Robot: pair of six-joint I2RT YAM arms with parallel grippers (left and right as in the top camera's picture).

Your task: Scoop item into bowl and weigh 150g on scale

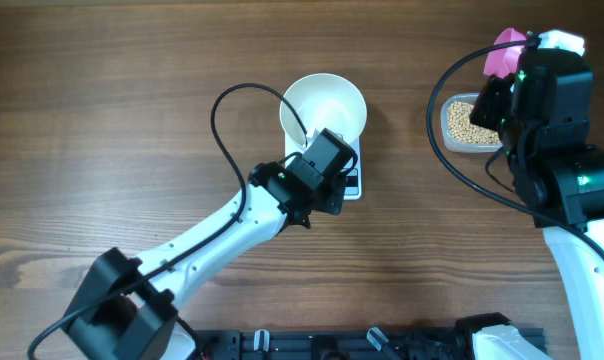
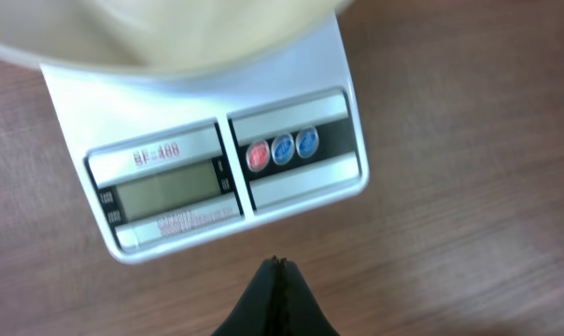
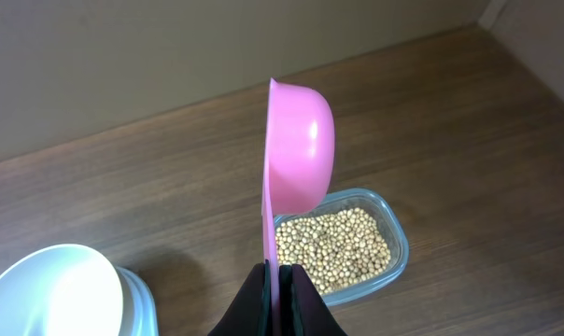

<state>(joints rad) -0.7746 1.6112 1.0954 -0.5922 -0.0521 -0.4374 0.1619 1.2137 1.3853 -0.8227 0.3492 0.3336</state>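
Note:
The white bowl stands on the white scale, and its inside looks bare. In the left wrist view the scale shows a blank grey display and round buttons. My left gripper is shut with nothing in it, hovering just in front of the scale's front edge. My right gripper is shut on the handle of a pink scoop, held on edge above the clear tub of tan beans. The bowl also shows at lower left in the right wrist view.
The tub of beans sits right of the scale, partly under my right arm. My left arm stretches from the lower left to the scale. A dark rail runs along the table's near edge.

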